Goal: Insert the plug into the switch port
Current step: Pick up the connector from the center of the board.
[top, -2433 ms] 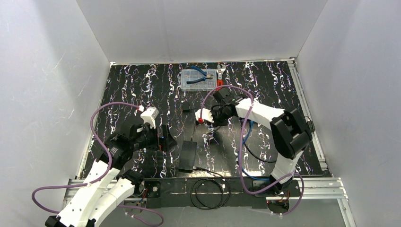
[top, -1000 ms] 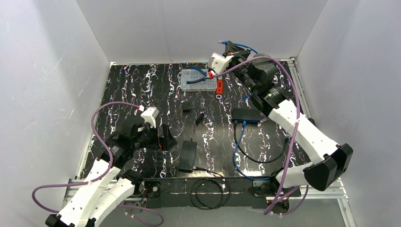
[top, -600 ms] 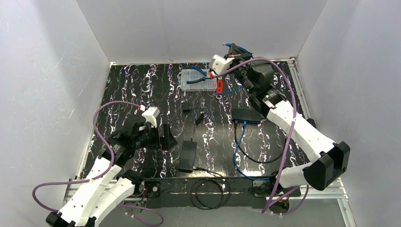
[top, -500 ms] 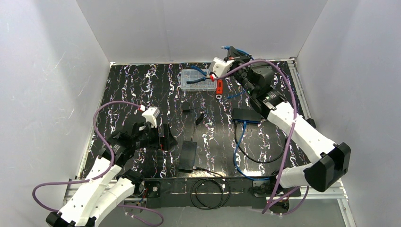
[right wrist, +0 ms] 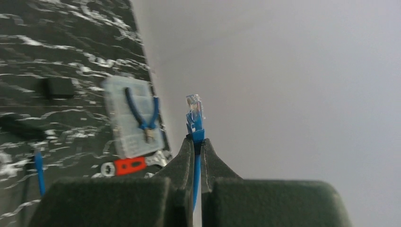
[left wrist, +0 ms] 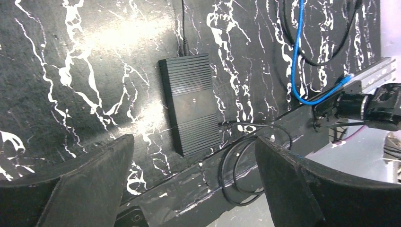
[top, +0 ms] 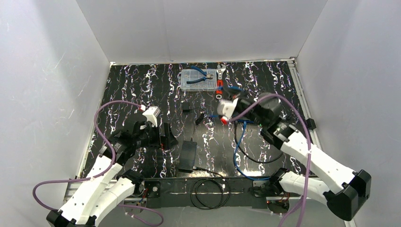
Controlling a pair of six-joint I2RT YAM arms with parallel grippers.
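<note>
In the right wrist view my right gripper is shut on a blue cable just below its clear plug, which sticks up past the fingertips. From above, that gripper hangs over the mat's middle right, pointing toward the back wall. The switch port is hidden under the right arm in the top view. My left gripper stands wide open at the left of the mat with nothing between its fingers. It looks down on a ribbed black power brick.
A clear parts box with blue pliers sits at the back, a red-handled tool beside it. A small black adapter lies mid-mat. The blue cable loops near the front right. A black cable coil hangs at the front rail.
The right arm has swung up from low to high over the middle right of the mat, still gripping the plug's cable. The left arm has barely moved.
</note>
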